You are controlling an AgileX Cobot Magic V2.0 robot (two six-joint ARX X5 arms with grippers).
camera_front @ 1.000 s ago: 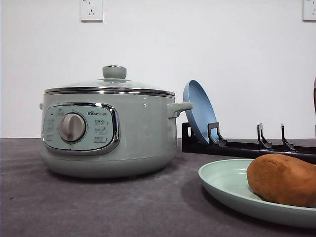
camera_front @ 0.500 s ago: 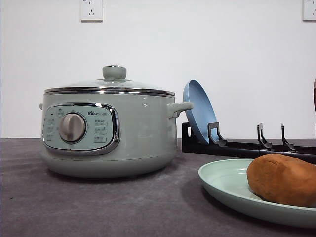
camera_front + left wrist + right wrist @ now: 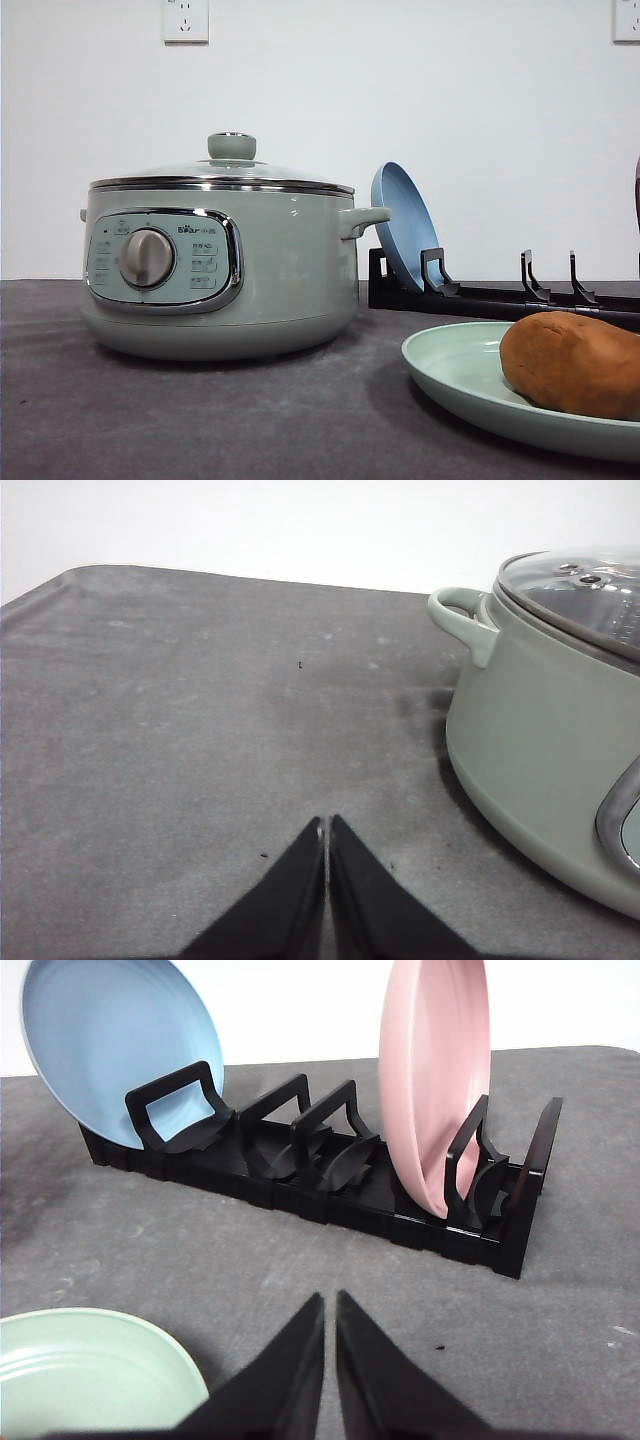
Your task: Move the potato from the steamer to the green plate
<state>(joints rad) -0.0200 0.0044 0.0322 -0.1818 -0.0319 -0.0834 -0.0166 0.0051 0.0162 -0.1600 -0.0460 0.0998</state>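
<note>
Potato (image 3: 575, 363) rests on the green plate (image 3: 450, 370) at the desk's (image 3: 250, 420) near right. Both end effectors, left (image 3: 326, 830) and right (image 3: 330, 1305), are pressed together, empty. Farther left stands the lidded steamer (image 3: 220, 265).

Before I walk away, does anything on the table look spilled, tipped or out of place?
Nothing stands out. The potato lies on the green plate, the steamer stands upright with its lid on, no spills.
</note>
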